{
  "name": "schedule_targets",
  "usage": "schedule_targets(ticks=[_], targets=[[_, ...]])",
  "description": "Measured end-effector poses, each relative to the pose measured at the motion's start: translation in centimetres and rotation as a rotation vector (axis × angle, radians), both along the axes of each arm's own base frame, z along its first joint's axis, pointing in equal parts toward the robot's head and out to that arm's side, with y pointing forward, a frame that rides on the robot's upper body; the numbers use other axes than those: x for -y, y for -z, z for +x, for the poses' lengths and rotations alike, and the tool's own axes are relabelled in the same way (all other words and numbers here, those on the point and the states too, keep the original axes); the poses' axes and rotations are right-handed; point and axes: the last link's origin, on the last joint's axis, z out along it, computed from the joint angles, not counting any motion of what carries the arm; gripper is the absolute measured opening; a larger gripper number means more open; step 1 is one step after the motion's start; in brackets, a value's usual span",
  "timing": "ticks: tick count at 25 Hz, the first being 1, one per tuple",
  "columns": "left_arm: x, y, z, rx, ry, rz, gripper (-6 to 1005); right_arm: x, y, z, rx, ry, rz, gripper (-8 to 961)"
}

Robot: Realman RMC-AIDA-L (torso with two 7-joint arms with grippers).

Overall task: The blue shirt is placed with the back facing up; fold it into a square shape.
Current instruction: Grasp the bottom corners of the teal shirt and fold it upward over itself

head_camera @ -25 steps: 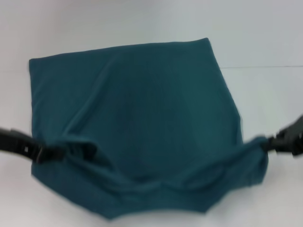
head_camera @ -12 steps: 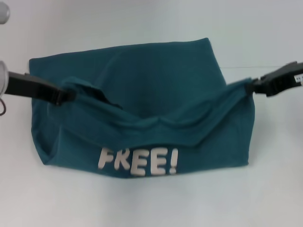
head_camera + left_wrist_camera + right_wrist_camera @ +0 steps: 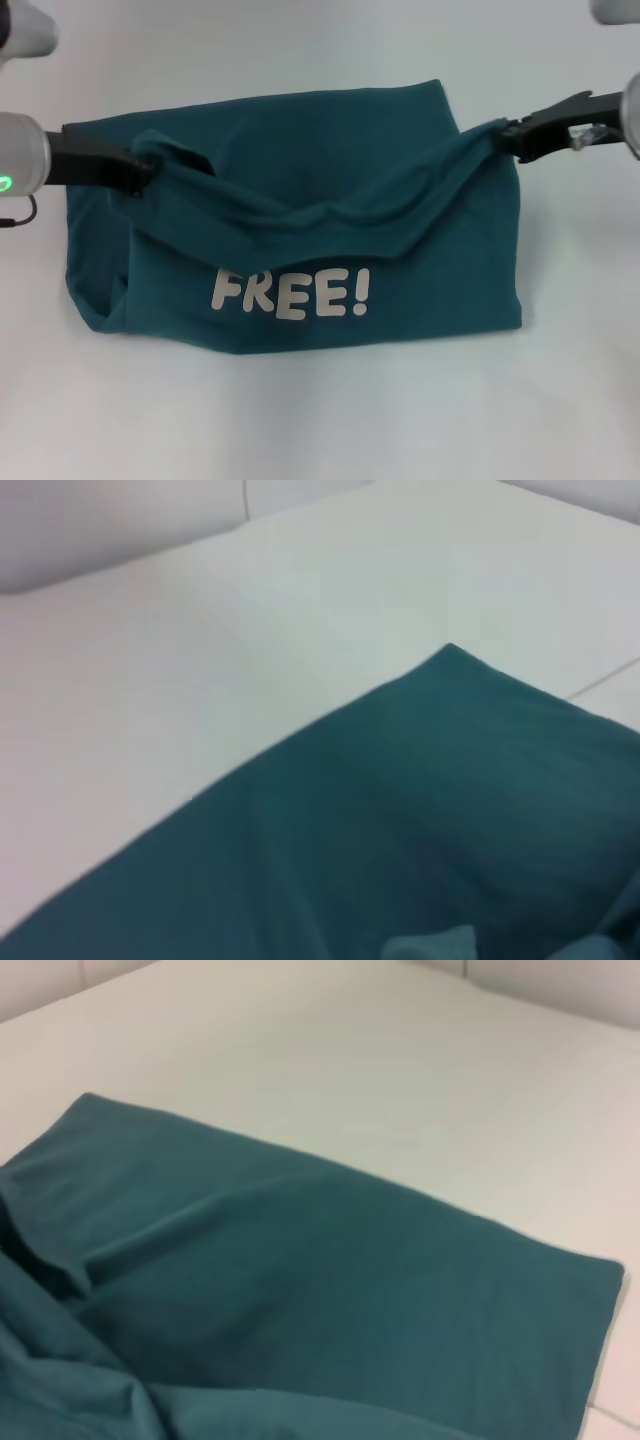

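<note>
Head view. The left hand [image 3: 140, 175] is clenched on one corner of the lifted edge of the blue shirt [image 3: 300, 230], at the shirt's left side; the fabric bunches into a small loop just beside the dark fingers. The right hand [image 3: 505, 135] is clenched on the opposite corner of that same edge, at the shirt's right side. Between the two hands the held edge sags in a shallow curve, raised above the rest of the garment.

Below the sagging edge, the folded-over panel shows white "FREE!" lettering [image 3: 290, 293] facing up; beyond the edge, the plain teal side lies flat, its far corners squared off. The near fold line runs roughly straight across, with a rounded bulge at its left end.

The shirt rests on a plain white desk [image 3: 320, 420], roughly at the centre of the view. A thin seam line [image 3: 590, 132] crosses the desk surface to the right of the shirt.

Left wrist view: plain teal cloth [image 3: 400, 820] with one far corner against the white desk. Right wrist view: the flat plain panel [image 3: 330, 1290], smooth, with gathered folds at one side.
</note>
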Motion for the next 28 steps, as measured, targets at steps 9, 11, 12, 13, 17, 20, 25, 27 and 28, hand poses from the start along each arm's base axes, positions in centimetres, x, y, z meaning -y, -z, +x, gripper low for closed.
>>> schedule_targets(ticks=[9,11,12,13,17,20,25,27,28], targets=[[-1.8,1.5,-1.1,-0.044,0.024,0.048,55,-2.0,3.1,0.1,0.017,-0.013,0.038,64],[-2.1,1.8,-1.4,-0.06,0.023,0.054,55,-2.4,3.4,0.4,0.021,-0.01,0.05,64],[-2.3,2.0,-1.6,-0.072,0.022,0.057,55,-2.5,3.5,0.5,0.024,-0.01,0.058,64],[-2.5,2.2,-1.8,-0.082,0.02,0.058,54,-2.7,3.7,0.7,0.029,-0.012,0.066,64],[-3.1,3.1,-2.4,-0.11,0.009,0.055,54,-3.2,4.4,0.9,0.051,-0.027,0.084,64],[-3.5,3.4,-2.9,-0.13,0.004,0.068,54,-3.5,4.8,1.0,0.053,-0.026,0.098,64],[-4.0,3.6,-3.5,-0.151,0.0,0.108,55,-4.2,5.6,1.2,0.054,-0.018,0.125,64],[-4.2,3.7,-3.8,-0.156,0.0,0.125,55,-4.4,5.6,1.4,0.055,-0.015,0.141,64],[-4.2,3.7,-3.9,-0.159,0.0,0.132,55,-4.5,5.6,1.4,0.055,-0.016,0.148,64]])
